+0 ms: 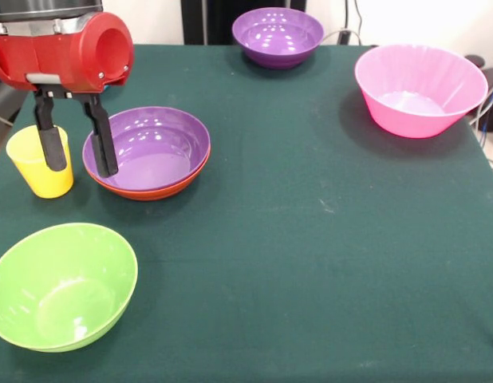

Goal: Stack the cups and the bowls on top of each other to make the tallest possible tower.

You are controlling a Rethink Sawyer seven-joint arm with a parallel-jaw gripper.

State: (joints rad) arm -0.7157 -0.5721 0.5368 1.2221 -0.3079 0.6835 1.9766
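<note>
Front view: the red-and-black Sawyer arm comes down at the picture's upper left, its gripper spread wide with nothing between the two black fingers, one hanging in front of the yellow cup and the other over the near-left rim of a purple bowl. That purple bowl sits nested in a wide orange bowl, of which only the lower edge shows, and the pair makes the only stack so far on the dark green tablecloth. A lime green bowl rests upright at the near left corner, a second purple bowl stands at the far edge, and the big pink bowl sits well apart at the far right. No other cups or bowls show here, apart from a sliver of a blue cup behind the gripper. The step in hand appears to be a pick, either of the yellow cup or of the bowl's rim; the fingers straddle the gap between them, so which one is meant cannot be told. For a clean grasp the gripper would need to shift to centre over one object, since closing where it hangs risks knocking the light cup over or nudging the nested bowls. A tapered, glossy cup would likely slip unless pinched low across its wall or by the rim. No overhead view is supplied for this moment.
</note>
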